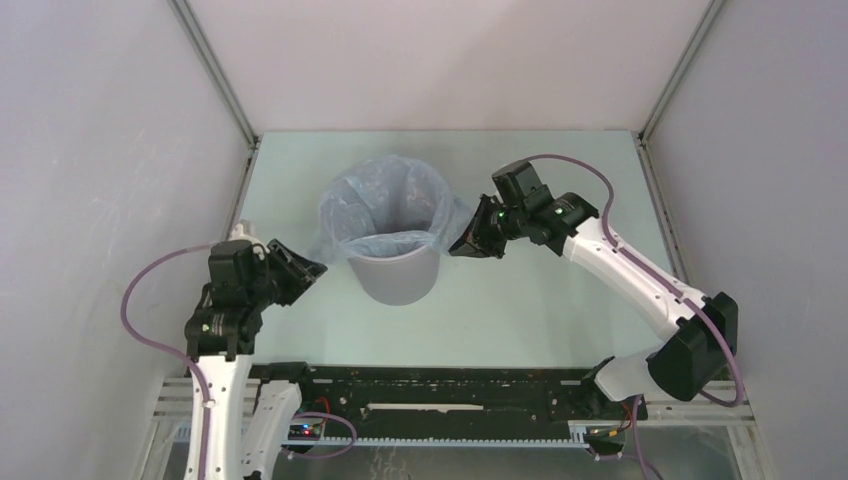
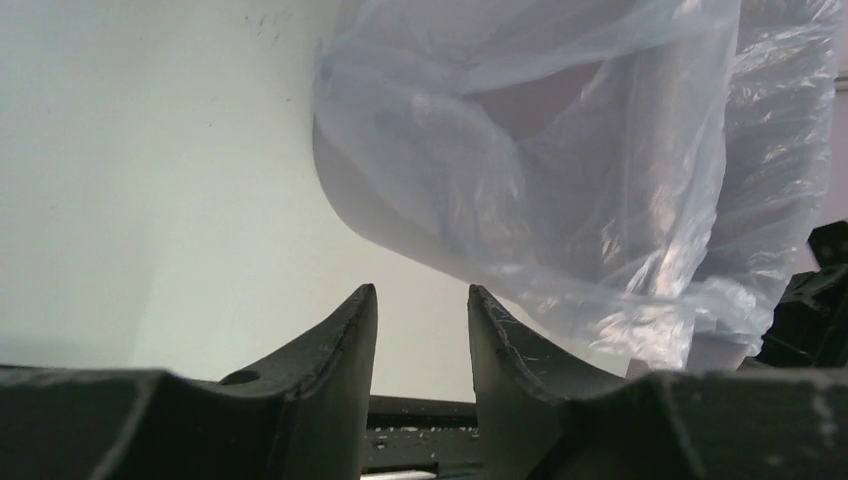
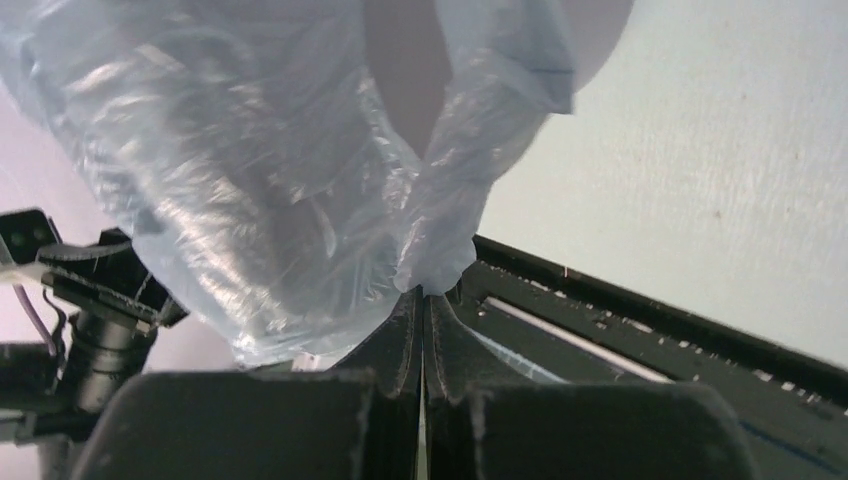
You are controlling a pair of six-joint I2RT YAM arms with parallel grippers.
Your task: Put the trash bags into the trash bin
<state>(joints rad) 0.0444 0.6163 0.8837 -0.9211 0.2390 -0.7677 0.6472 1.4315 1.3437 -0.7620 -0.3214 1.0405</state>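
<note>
**A:** The right gripper [image 1: 462, 247] is clamped tight on a pinch of the trash bag [image 1: 385, 200], just off the right side of the trash bin [image 1: 398, 275]!

**B:** And the bin stands mid-table [image 1: 540, 300], a shade nearer the left edge. The bag lines its mouth, with film spilling over the rim on both sides.

**A:** Left gripper [image 1: 310, 268]?

**B:** Jaws apart, nothing between them, hovering just beside the loose film on the bin's left.

**A:** How will that film behave?

**B:** I'd say featherweight, limp, glossy and slippery. It won't hold a shape, and it may stretch or tear if yanked. It's best taken at a bunched fold near the hem, as the right one has it, not by a single flat layer. The bin looks light too, so a hard tug could tip it.
</note>
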